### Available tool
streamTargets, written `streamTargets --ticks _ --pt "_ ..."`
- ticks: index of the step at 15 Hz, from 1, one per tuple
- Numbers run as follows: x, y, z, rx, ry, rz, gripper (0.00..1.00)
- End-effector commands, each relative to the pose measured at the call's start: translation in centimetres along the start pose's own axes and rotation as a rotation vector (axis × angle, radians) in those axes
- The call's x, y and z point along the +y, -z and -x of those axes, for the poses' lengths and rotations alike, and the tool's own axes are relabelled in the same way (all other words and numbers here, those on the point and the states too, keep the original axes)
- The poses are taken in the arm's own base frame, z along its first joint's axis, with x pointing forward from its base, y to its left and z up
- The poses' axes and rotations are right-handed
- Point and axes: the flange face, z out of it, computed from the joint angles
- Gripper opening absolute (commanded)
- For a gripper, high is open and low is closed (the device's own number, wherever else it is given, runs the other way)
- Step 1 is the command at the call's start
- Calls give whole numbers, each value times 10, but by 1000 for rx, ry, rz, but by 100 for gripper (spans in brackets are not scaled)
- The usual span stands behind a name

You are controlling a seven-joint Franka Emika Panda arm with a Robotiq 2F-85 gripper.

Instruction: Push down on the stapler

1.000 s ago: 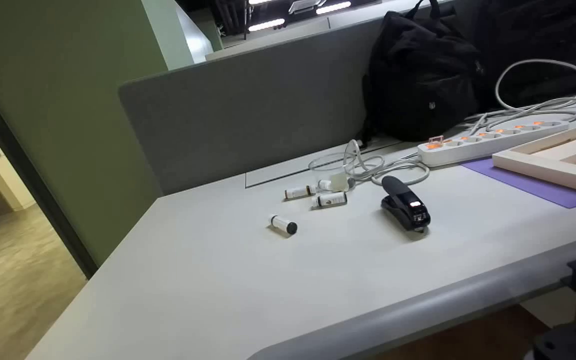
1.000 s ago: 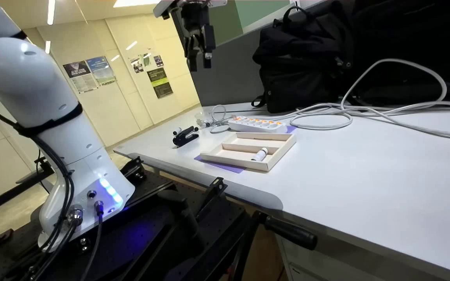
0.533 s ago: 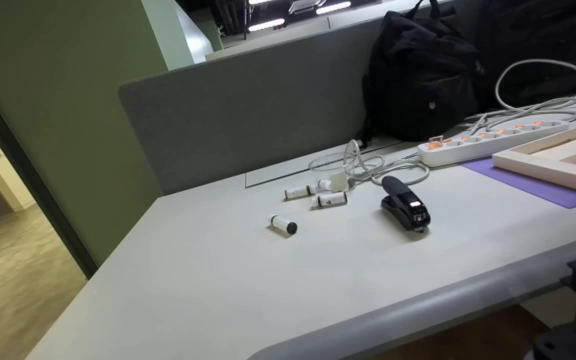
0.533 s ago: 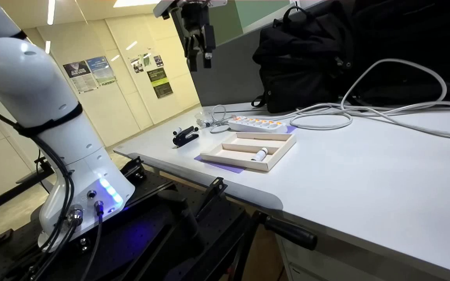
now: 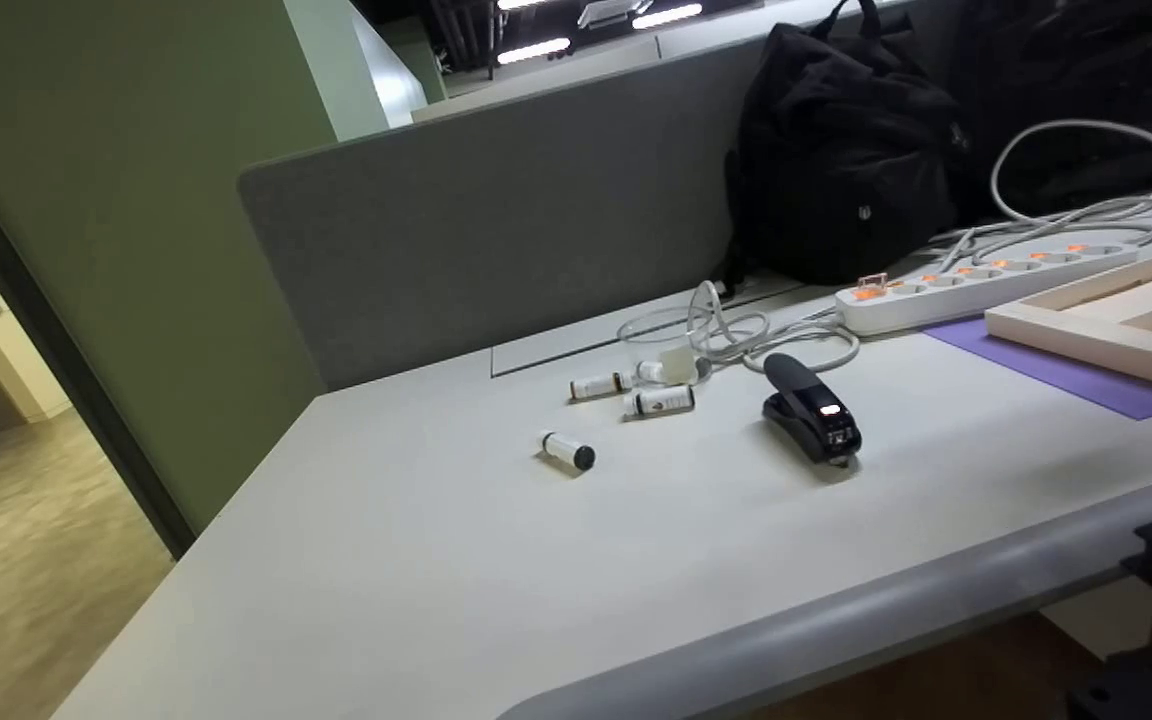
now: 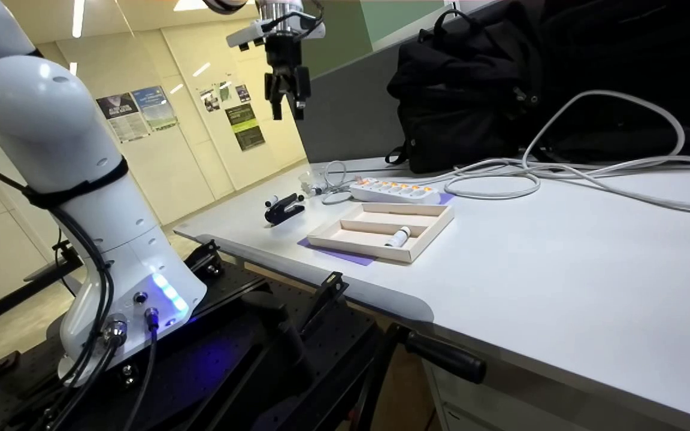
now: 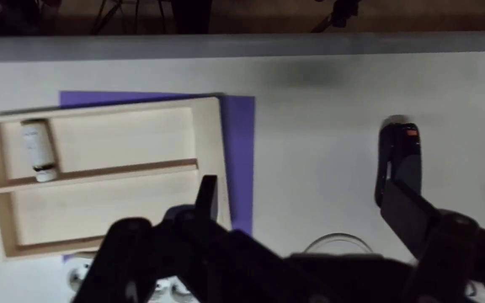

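The black stapler point(image 5: 808, 408) lies on the white table, its rounded top arm raised at one end. It also shows in the other exterior view point(image 6: 284, 211), left of the wooden tray. In the wrist view the stapler point(image 7: 400, 151) is at the right, its lower end partly hidden by one finger point(image 7: 409, 212). My gripper point(image 6: 288, 114) hangs high above the table, pointing down, well clear of the stapler. In the wrist view the gripper point(image 7: 301, 189) is wide open with nothing between its fingers.
A wooden tray point(image 6: 354, 246) with a white bottle point(image 6: 399, 237) lies on a purple sheet point(image 7: 242, 160). A white power strip point(image 5: 986, 292) and cables are behind it. Several white bottles point(image 5: 566, 450) lie near the stapler. A black backpack point(image 5: 846, 160) stands against the grey divider.
In an exterior view my gripper has moved left and slightly down, and more of the wrist shows. It stays open. The stapler, tray and bottles have not moved.
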Motion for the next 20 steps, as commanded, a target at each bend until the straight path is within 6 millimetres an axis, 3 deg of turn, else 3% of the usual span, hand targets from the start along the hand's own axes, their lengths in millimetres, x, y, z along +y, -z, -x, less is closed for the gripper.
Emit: streamTargets --ticks 1,3,5,8,10,13,17,20 --pt "-99 -20 -16 74 92 33 76" --pt "-153 -42 -18 173 155 68 67" --pt "-200 -70 -21 255 198 85 51" --pt "-243 -116 -28 308 186 83 31" --pt "-254 -145 -39 338 166 96 17" --pt "-254 -178 -69 338 100 144 1" --pt "-254 -207 -99 287 37 161 0" --pt "-258 -221 -105 216 17 190 0"
